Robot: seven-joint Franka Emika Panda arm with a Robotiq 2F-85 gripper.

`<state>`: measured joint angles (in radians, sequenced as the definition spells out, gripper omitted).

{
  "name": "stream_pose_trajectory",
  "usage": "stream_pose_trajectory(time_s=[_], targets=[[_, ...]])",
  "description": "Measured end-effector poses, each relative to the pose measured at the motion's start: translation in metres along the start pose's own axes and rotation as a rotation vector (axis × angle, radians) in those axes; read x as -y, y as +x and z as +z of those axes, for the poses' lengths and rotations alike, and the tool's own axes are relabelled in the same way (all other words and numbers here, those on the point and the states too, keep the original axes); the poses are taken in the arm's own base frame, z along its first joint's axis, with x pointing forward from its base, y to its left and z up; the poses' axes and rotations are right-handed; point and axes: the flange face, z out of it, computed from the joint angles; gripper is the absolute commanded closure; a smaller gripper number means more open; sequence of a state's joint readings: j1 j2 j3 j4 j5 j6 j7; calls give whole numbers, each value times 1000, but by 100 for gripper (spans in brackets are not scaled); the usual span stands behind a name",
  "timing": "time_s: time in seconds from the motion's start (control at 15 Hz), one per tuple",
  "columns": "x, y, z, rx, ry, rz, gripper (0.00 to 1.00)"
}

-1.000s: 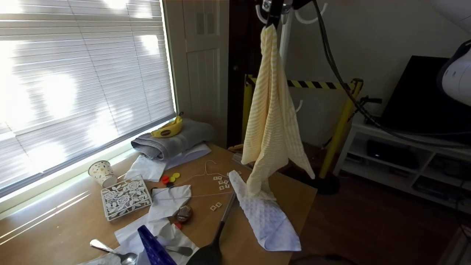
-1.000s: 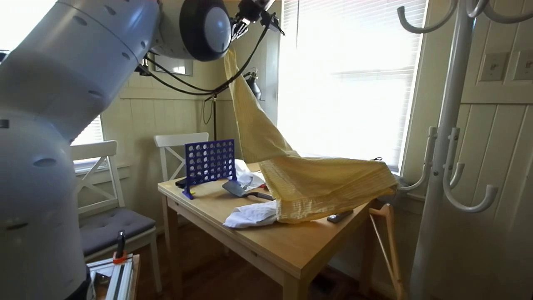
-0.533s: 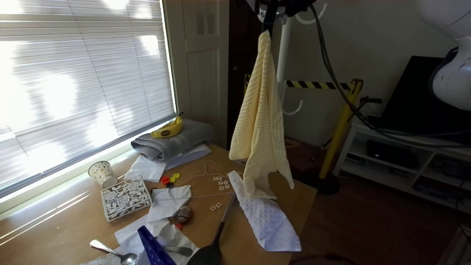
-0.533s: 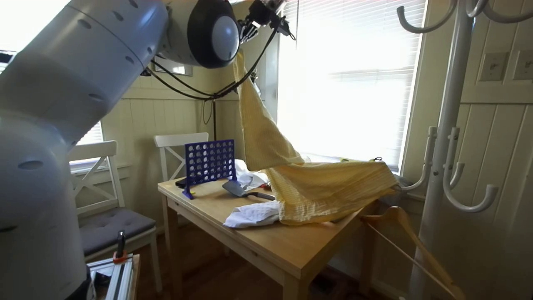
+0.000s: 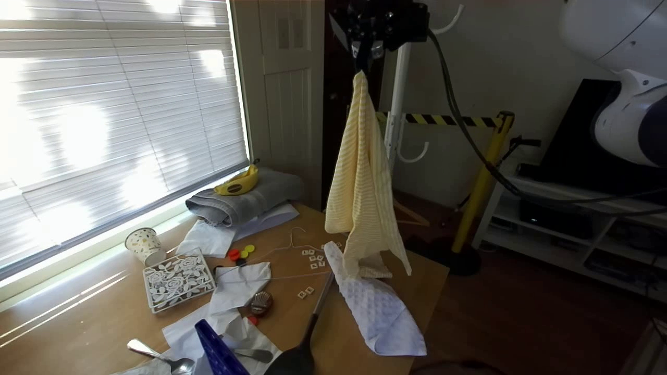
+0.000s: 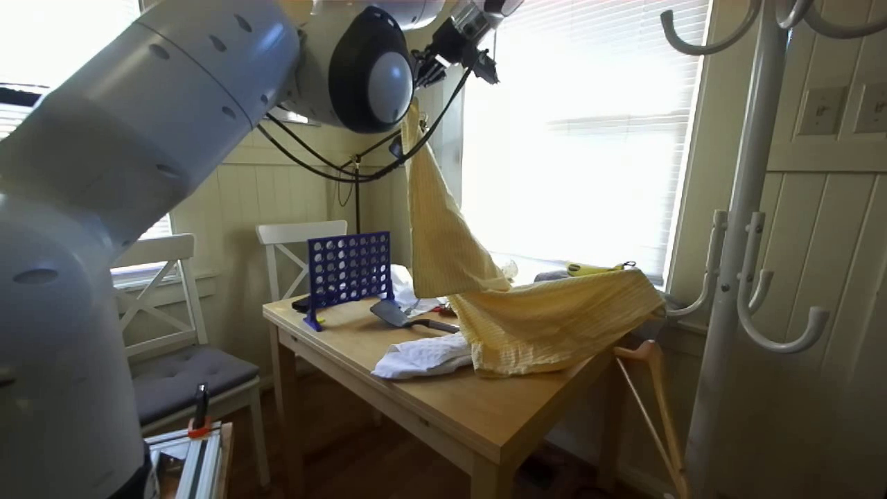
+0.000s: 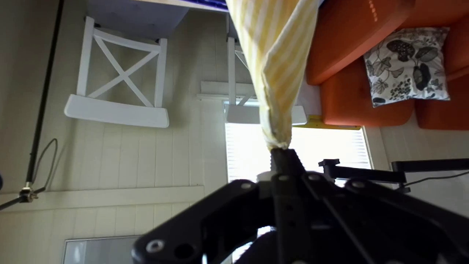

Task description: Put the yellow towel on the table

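Observation:
The yellow towel [image 5: 362, 172] hangs from my gripper [image 5: 361, 69], long and limp. In an exterior view the towel [image 6: 547, 326] spreads sideways low over the table [image 6: 443, 409]. Its lower edge overlaps the white-blue patterned cloth; I cannot tell whether it rests on the tabletop. In the wrist view my gripper [image 7: 283, 151] is shut on a bunched corner of the towel [image 7: 276, 69]. The brown tabletop [image 5: 359, 338] also shows in an exterior view. In an exterior view the arm partly hides the gripper [image 6: 433, 69].
The white-blue patterned cloth [image 5: 383, 312], a spatula [image 5: 307, 333], letter tiles [image 5: 315, 258], a cup [image 5: 145, 246] and a folded grey cloth [image 5: 260, 192] lie on the table. A blue game grid [image 6: 350, 270] stands there. A coat rack [image 6: 734, 242] and wooden hanger [image 6: 651, 402] are beside the table.
My gripper has come lower, taking the towel's top end down with it. More of the towel gathers low over the table. The wooden hanger beside the table has swung.

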<state>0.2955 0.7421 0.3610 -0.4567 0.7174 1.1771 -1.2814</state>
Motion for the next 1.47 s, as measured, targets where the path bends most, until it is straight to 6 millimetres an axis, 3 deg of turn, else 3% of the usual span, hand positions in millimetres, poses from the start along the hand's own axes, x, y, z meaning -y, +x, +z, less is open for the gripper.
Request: stream_pose_trajectory(time_s=[0.2, 0.47, 0.8, 1.2, 1.47], targets=[[-18, -7, 24, -91, 43, -22, 99], [-20, -11, 24, -87, 40, -4, 100], [-19, -30, 13, 116, -34, 102, 100], [-29, -66, 26, 419, -65, 222, 99], [-29, -74, 24, 468, -72, 248, 100]])
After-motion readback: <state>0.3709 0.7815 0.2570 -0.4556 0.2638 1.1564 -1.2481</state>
